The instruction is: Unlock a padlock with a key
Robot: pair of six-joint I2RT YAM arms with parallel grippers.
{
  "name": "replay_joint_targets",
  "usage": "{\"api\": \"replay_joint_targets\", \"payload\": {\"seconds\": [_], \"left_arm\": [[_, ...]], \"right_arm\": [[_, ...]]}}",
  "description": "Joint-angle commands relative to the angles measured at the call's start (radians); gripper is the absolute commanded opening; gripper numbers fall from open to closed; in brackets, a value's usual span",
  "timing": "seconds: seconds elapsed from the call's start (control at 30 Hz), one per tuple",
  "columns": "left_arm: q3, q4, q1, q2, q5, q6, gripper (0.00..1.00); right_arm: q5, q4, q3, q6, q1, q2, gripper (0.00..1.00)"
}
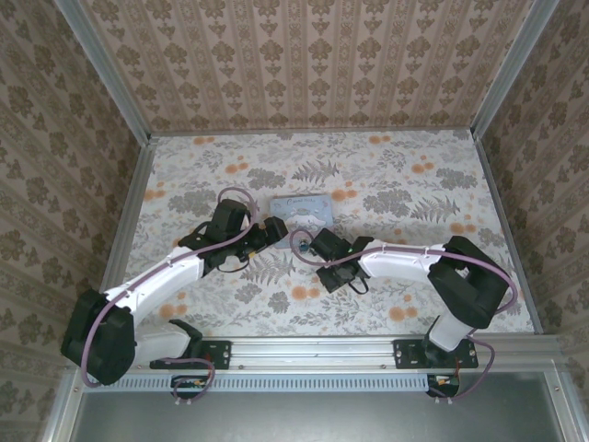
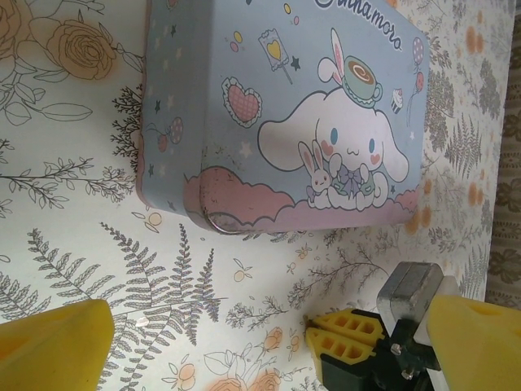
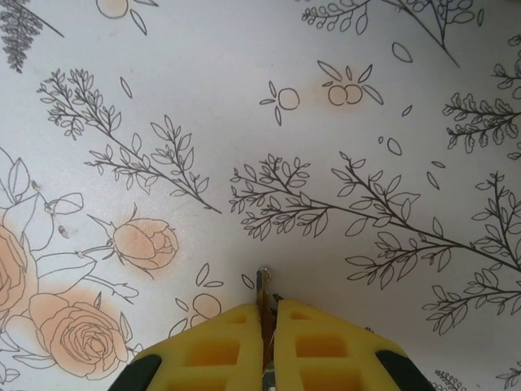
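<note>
Right wrist: fingers (image 3: 220, 352) tight around key (image 3: 262, 287)

Pale blue tin (image 2: 220, 163), white cursive lettering along the top edge of its lid, cut off by the frame, readable letters "innamoro", printed above the white cartoon dog (image 2: 342, 147)

Surface finishes, as seen.
Covering of worktop (image 3: 391, 98): smooth printed floral sheet, faint sheen. The tin (image 2: 244, 163): glossy printed metal. Pads of right pincer (image 3: 268, 314): matt yellow moulded plastic. Tip of key (image 3: 262, 281): thin dull metal.
</note>
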Motion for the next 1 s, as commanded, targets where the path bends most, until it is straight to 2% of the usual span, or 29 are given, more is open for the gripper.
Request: {"api": "replay_joint_targets", "payload": {"seconds": [0.0, 0.33, 0.57, 0.63, 0.73, 0.97], "left_arm": [[0.014, 0.021, 0.009, 0.007, 0.02, 0.017, 1.0], [-0.009, 0.064, 0.006, -0.008, -0.019, -0.048, 1.0], [-0.073, 0.155, -0.012, -0.081, -0.153, -0.12, 1.0], [-0.074, 0.16, -0.011, -0.094, -0.161, -0.12, 1.0], [-0.059, 0.177, -0.008, -0.086, -0.119, -0.103, 1.0], [-0.017, 0.331, -0.011, 0.04, 0.113, -0.018, 1.0]], "right_arm": [[-0.047, 0.102, -0.062, 0.032, -0.022, 0.037, 0.0], [-0.176, 0.205, -0.126, 0.155, -0.093, -0.14, 0.0], [-0.263, 0.302, -0.153, 0.256, -0.169, -0.277, 0.0], [-0.289, 0.333, -0.159, 0.279, -0.196, -0.299, 0.0], [-0.331, 0.383, -0.169, 0.31, -0.228, -0.318, 0.0], [-0.457, 0.505, -0.157, 0.374, -0.273, -0.308, 0.0]]}}
